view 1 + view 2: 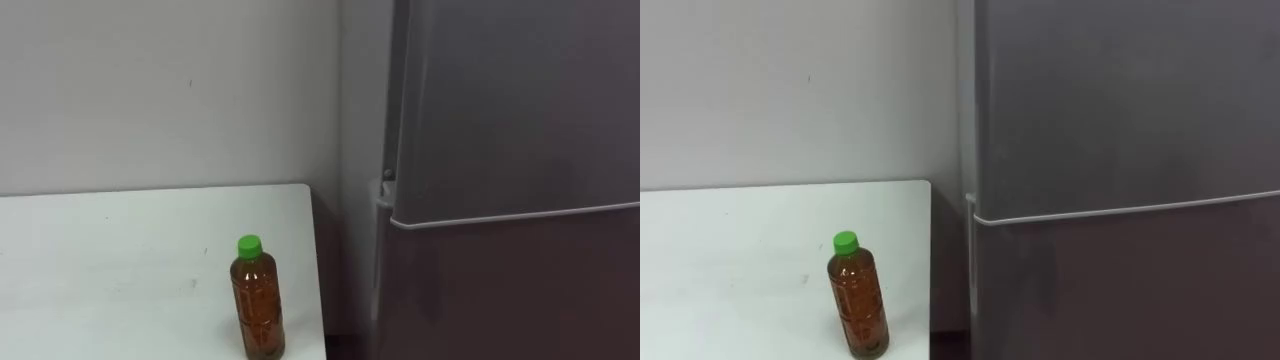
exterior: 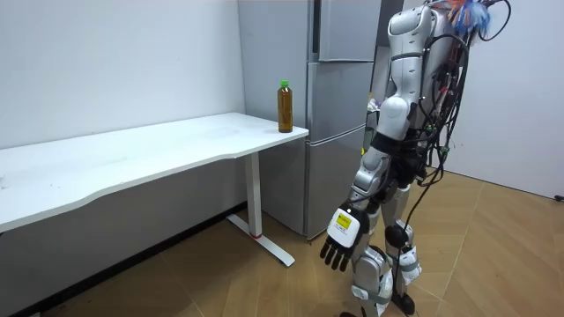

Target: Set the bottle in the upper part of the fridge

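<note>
The bottle [image 1: 258,300] stands upright on the white table [image 1: 120,250], close to the table's right edge, which is the edge next to the fridge [image 1: 520,120]. It is not at the far edge by the wall [image 1: 150,90]; a wide strip of bare table top lies behind it. The bottle is clear plastic filled with a brown liquid, and it has a green cap [image 1: 249,244] on top. Nothing touches it and nothing else stands near it on the table.

The fridge is grey and tall, just beside the right end of the table with a narrow gap between them. It has an upper door and a lower door, and a thin light line between them marks the seam. Both doors are closed.

In the room view the robot stands upright on the wooden floor [image 2: 493,255] in front of the fridge, a little apart from the table's corner. Its left hand [image 2: 344,238] hangs low beside its leg, well apart from the bottle. The fingers point down, loose and a little bent, and they hold nothing.
</note>
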